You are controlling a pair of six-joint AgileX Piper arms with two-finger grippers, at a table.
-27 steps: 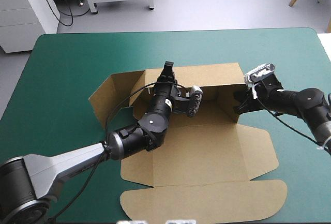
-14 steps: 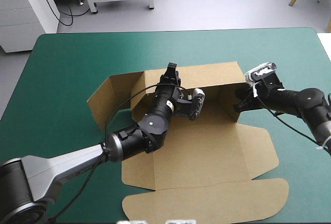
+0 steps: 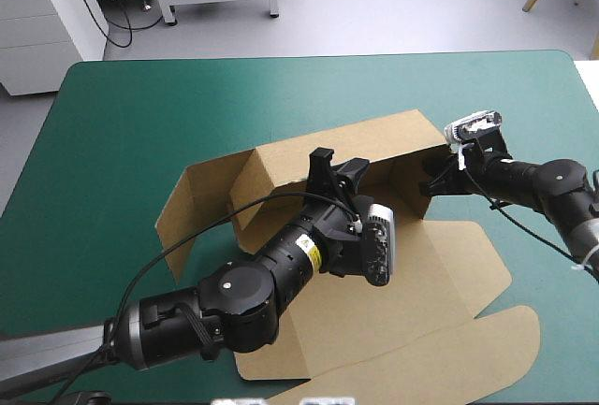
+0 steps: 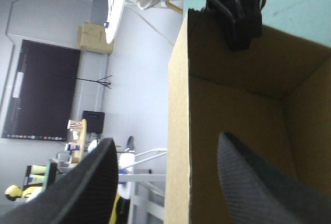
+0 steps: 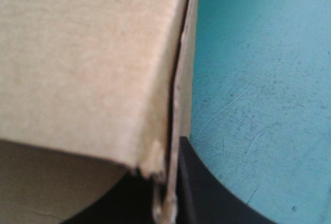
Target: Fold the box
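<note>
The brown box [image 3: 412, 265] lies partly folded in the middle of the table, its back wall [image 3: 356, 143] raised and its lid flat toward the near edge. My left gripper [image 3: 337, 164] stands open at the back wall's top edge. In the left wrist view the wall's edge [image 4: 178, 131] runs between the spread fingers of the left gripper [image 4: 166, 140], and the right gripper [image 4: 235, 12] shows farther along the wall. My right gripper [image 3: 432, 179] is shut on the box's right rear corner. Its own view shows the board's edge [image 5: 173, 105] pinched in the right gripper [image 5: 168, 188].
The box's left side flap [image 3: 182, 209] stands half raised. The lid flap [image 3: 459, 349] reaches near the table's front edge. Bare teal-green cover [image 3: 122, 124] lies to the left and behind the box.
My left gripper has opened, let go of the back wall and drawn back toward the near side. The box has turned slightly, its lid swinging right. The right gripper has closed on the right rear corner.
</note>
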